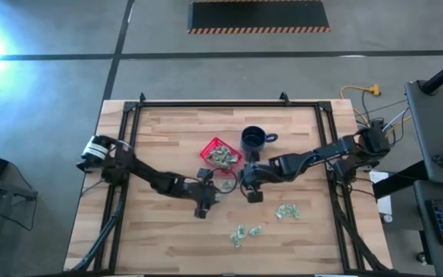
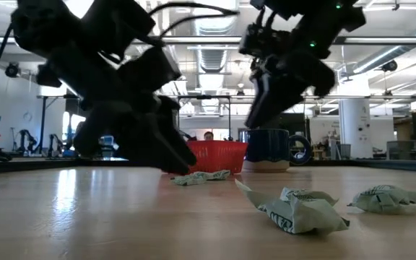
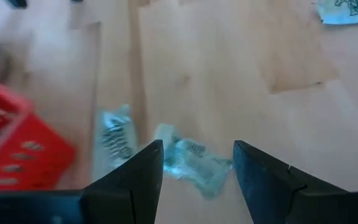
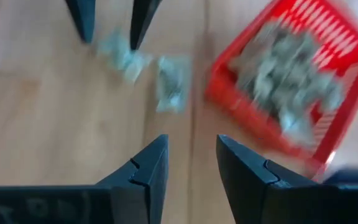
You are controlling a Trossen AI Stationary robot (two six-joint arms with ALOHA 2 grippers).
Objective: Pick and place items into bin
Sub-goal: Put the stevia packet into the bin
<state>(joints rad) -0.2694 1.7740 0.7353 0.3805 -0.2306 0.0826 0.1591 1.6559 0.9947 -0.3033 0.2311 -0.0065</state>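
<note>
The red bin (image 1: 220,152) stands mid-table with several green-and-white items (image 4: 291,74) inside. Two loose items (image 1: 224,183) lie on the wood just in front of it. My left gripper (image 3: 197,149) is open and low over the table, its fingers on either side of one of these items (image 3: 194,165) without touching it; the other (image 3: 115,135) lies beside it, toward the bin (image 3: 17,155). My right gripper (image 4: 191,152) is open and higher up, next to the bin's near right corner, with nothing between its fingers.
A dark blue mug (image 1: 254,138) stands right of the bin. More loose items lie nearer the front edge (image 1: 241,233) and to the right (image 1: 287,211). A black frame (image 1: 206,104) runs along the table's far edge and sides. The two grippers stand close together.
</note>
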